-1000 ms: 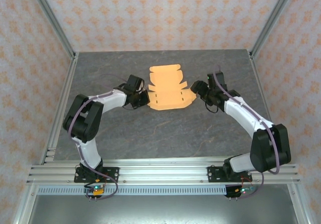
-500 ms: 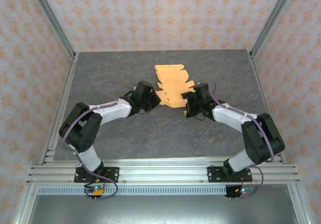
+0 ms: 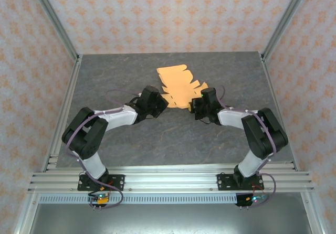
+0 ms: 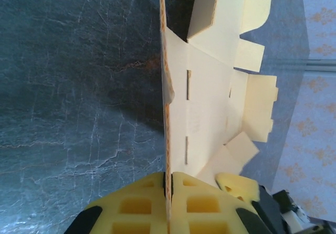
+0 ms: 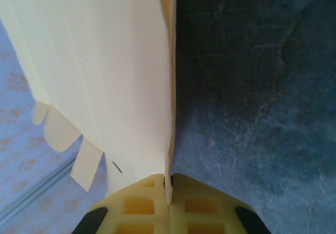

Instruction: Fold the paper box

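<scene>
The paper box [image 3: 177, 83] is a flat orange-tan die-cut sheet with flaps and tabs, lying skewed on the far middle of the table. My left gripper [image 3: 163, 104] is shut on its near left edge. In the left wrist view the sheet's edge [image 4: 167, 113] runs straight into the closed yellow pads [image 4: 168, 177]. My right gripper [image 3: 193, 107] is shut on the near right edge. The right wrist view shows the pale sheet [image 5: 105, 71] pinched between that gripper's pads [image 5: 169, 180]. The two grippers stand close together, with the right one's yellow pad [image 4: 237, 184] also showing in the left wrist view.
The grey marbled table [image 3: 157, 139] stretches open in front of both grippers. Aluminium frame posts [image 3: 55, 21] and patterned walls close in the left, right and back sides. A metal rail [image 3: 168, 179] carries both arm bases at the near edge.
My right gripper swung in toward the centre and shut on the sheet's right edge. The left gripper moved right with its edge, and the sheet slid and turned askew.
</scene>
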Robot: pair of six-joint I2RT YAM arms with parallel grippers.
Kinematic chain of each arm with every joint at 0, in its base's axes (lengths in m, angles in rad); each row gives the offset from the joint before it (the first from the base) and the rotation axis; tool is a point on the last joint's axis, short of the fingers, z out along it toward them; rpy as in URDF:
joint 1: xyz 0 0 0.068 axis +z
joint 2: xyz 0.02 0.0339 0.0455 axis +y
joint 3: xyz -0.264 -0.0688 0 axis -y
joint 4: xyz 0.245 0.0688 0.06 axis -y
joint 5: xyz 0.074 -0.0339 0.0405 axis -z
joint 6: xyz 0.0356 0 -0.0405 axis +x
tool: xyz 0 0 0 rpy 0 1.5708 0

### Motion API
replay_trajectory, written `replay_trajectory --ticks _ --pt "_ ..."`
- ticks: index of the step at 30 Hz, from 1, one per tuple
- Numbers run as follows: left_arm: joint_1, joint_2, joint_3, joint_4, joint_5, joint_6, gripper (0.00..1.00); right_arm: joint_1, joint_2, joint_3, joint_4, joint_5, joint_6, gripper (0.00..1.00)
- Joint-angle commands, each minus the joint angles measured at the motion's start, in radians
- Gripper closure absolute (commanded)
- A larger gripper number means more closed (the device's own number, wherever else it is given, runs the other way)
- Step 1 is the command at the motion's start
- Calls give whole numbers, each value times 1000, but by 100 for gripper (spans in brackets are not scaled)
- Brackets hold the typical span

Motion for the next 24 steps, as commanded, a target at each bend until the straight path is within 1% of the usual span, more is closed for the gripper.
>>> replay_trajectory --ticks 1,3,4,5,6,8,10,11,14,16,18,19,21,23,24 --pt "-14 -43 -18 -1 23 -7 80 -13 31 49 61 12 -101 100" --pt "-14 -93 -21 -71 0 10 45 -14 17 76 -2 29 -205 100" --pt "-14 -121 -25 -105 -15 30 36 -15 2 88 -47 45 -266 100" --pt "-13 -159 -24 -148 -39 62 31 -15 -16 104 -99 66 -342 100" --pt "-12 -202 -17 -205 -72 104 28 -14 -34 118 -139 82 -427 100" --pt "-7 -278 0 -321 -146 178 25 -14 -62 147 -194 98 -612 100" --pt "7 -351 14 -419 -230 234 21 -15 -80 191 -269 85 -804 100" --pt "21 -387 17 -455 -263 258 20 -15 -88 217 -312 72 -925 100" --pt "77 -462 20 -488 -318 341 20 -19 -143 243 -368 47 -1226 100" --pt "118 -498 31 -494 -335 404 20 -19 -173 261 -405 16 -1473 100" --pt "139 -526 46 -480 -363 485 20 -21 -179 311 -497 39 -1676 100" --pt "144 -537 55 -476 -397 531 20 -24 -174 342 -555 61 -1759 100" --pt "153 -544 82 -477 -433 627 18 -35 -148 418 -674 57 -1901 100" --pt "175 -528 122 -491 -408 692 16 -37 -97 515 -820 -12 -2098 100" --pt "188 -515 143 -499 -380 707 16 -38 -71 562 -926 -59 -2206 100"
